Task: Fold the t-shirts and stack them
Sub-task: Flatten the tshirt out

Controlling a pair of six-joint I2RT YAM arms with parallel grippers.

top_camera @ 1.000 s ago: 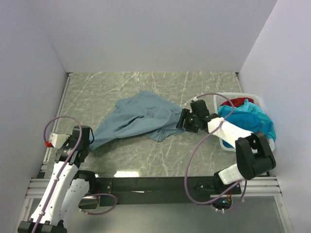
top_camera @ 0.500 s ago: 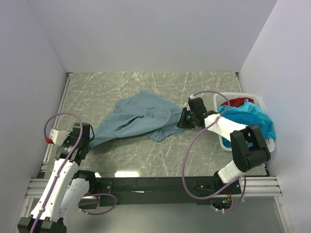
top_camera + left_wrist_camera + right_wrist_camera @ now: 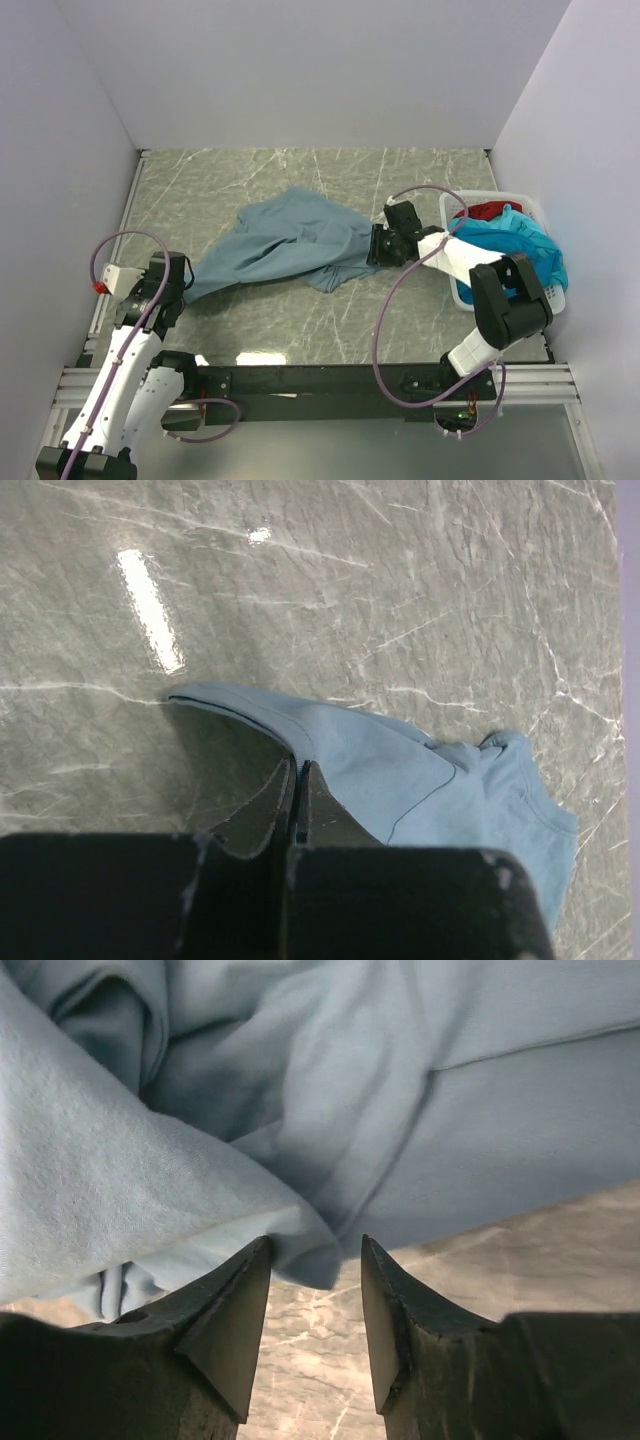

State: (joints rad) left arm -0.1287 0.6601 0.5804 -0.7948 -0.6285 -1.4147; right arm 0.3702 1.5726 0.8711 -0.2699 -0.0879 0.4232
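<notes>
My right hand [image 3: 315, 1248] is part open with a fold of the grey-blue shirt [image 3: 290, 245] between its tips, and my left hand [image 3: 298, 780] is pinched on the near-left corner. The shirt's bunched mid bench [image 3: 300, 330]. I'd push deeper before closing, then pull it taut evenly

A table [image 3: 300, 320] topped in grey-green marbled stone with thin white veins is spread beneath the left end effector [image 3: 186, 288] and the right end effector [image 3: 377, 246]. It is enclosed on three sides by plain pale walls: a back wall [image 3: 320, 70] well beyond both end effectors, a left wall [image 3: 50, 200] outboard of the left one, and a right wall [image 3: 590, 150] outboard of the right one. A bright strip of reflected light [image 3: 262, 357] is cast on the stone in front of and between them. A black crossbeam [image 3: 320, 378] on aluminium rails [image 3: 545, 375] is fixed along the near edge.
</notes>
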